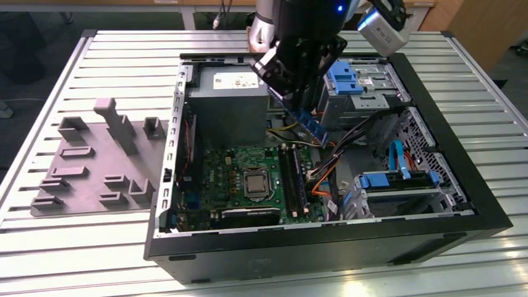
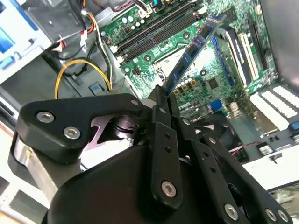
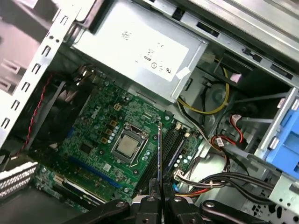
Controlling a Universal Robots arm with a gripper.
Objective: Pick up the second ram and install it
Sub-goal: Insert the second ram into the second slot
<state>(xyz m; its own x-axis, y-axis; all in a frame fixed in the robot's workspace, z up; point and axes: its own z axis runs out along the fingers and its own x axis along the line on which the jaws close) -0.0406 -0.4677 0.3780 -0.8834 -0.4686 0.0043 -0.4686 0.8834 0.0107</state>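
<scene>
Tool [image 1: 298, 99] clamped on the ram [image 1: 310, 127], ram [image 2: 194, 49] held tilted in the air above the motherboard [image 1: 247, 179], over the black slots [image 1: 293, 176], just beside the power supply [image 1: 227, 102], inside the case [image 1: 462, 185]
</scene>
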